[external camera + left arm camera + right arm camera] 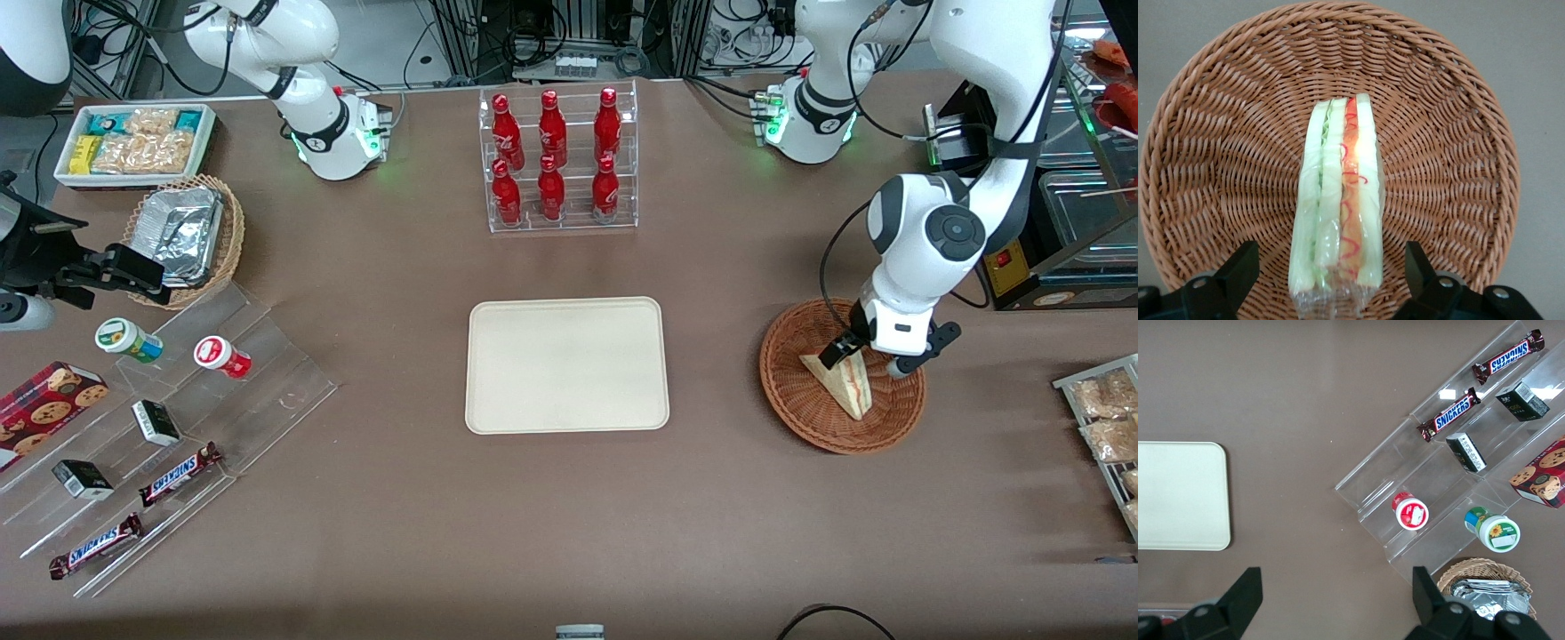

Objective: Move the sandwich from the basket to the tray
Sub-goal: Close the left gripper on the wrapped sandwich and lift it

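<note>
The sandwich (pixel 840 384) (pixel 1338 200), a plastic-wrapped wedge of pale bread with green and red filling, stands on edge in the round reddish-brown wicker basket (pixel 787 396) (pixel 1218 133). My left gripper (pixel 869 359) (pixel 1331 261) is above the basket, over the sandwich's end that is farther from the front camera. It is open, with one black finger (pixel 1238 273) on each side of the sandwich and a gap on both sides. The cream tray (pixel 567 364) (pixel 1178 495) lies bare at mid-table, a short way from the basket toward the parked arm's end.
A clear rack of red bottles (pixel 560 160) stands farther from the front camera than the tray. Toward the parked arm's end are a stepped acrylic shelf of snacks (pixel 160 418), a tan basket of foil containers (pixel 182 236) and a white bin (pixel 133 142). A wire rack of packets (pixel 1107 427) lies beside the basket.
</note>
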